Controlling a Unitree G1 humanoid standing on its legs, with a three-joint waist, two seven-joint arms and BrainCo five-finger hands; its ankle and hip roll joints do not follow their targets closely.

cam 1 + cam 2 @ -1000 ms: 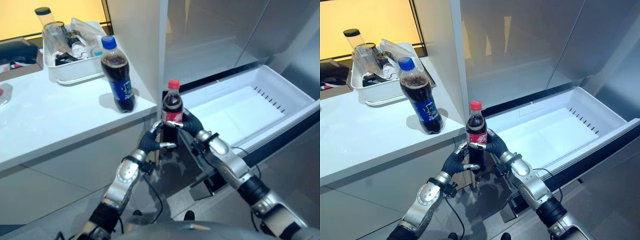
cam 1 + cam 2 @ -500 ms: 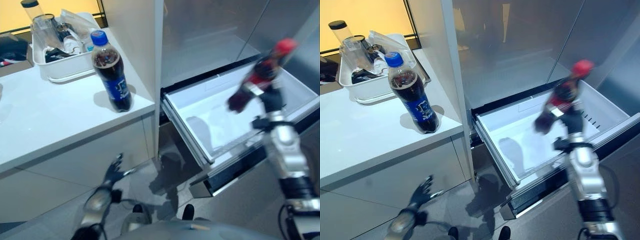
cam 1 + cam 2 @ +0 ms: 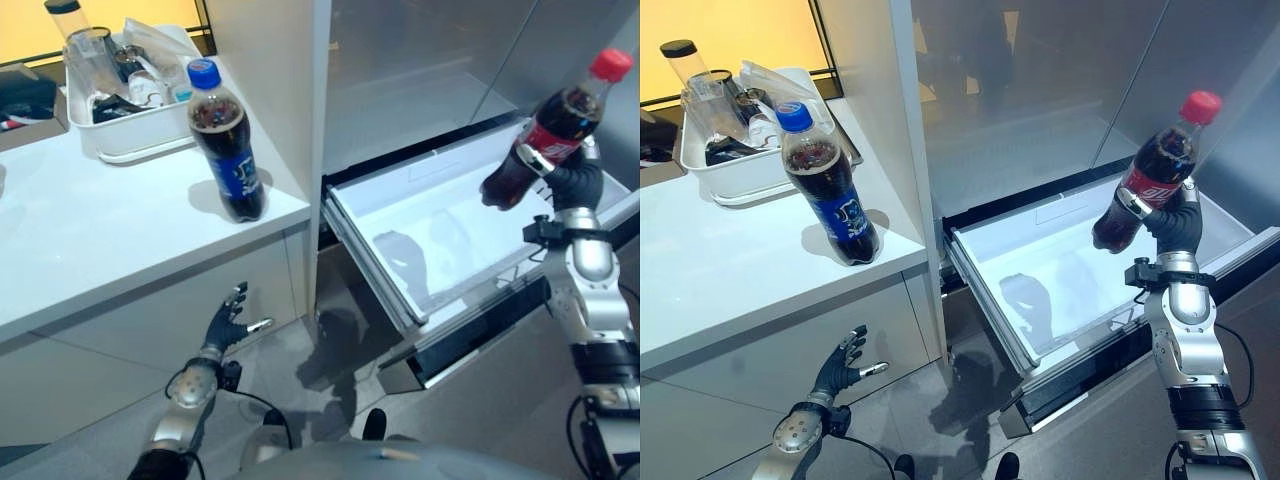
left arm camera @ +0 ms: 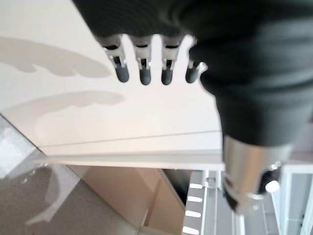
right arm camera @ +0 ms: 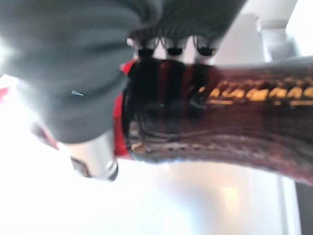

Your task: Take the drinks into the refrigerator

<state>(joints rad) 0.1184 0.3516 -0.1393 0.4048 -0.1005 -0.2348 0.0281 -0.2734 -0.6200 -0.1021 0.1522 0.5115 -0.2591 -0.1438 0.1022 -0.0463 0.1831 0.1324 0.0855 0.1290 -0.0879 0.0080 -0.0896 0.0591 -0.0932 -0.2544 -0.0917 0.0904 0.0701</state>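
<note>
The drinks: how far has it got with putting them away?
Done so far: the refrigerator drawer is pulled open, and nothing lies in it. In hand: the right hand grips the red-capped cola bottle, tilted, above the drawer. Left to do: set that bottle inside, then fetch the blue-capped cola bottle, which stands on the white counter. The left hand hangs open, low beside the counter front.

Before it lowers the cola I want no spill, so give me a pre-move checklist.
1. Right hand fingers curled round the red-capped bottle: ok.
2. Bottle upright: not ok, tilted.
3. Cap on: ok.
4. Refrigerator drawer pulled open, floor bare beneath the bottle: ok.
5. Left hand open, low by the counter front, away from the drawer: ok.
6. Blue-capped bottle waiting upright on the counter: ok.
</note>
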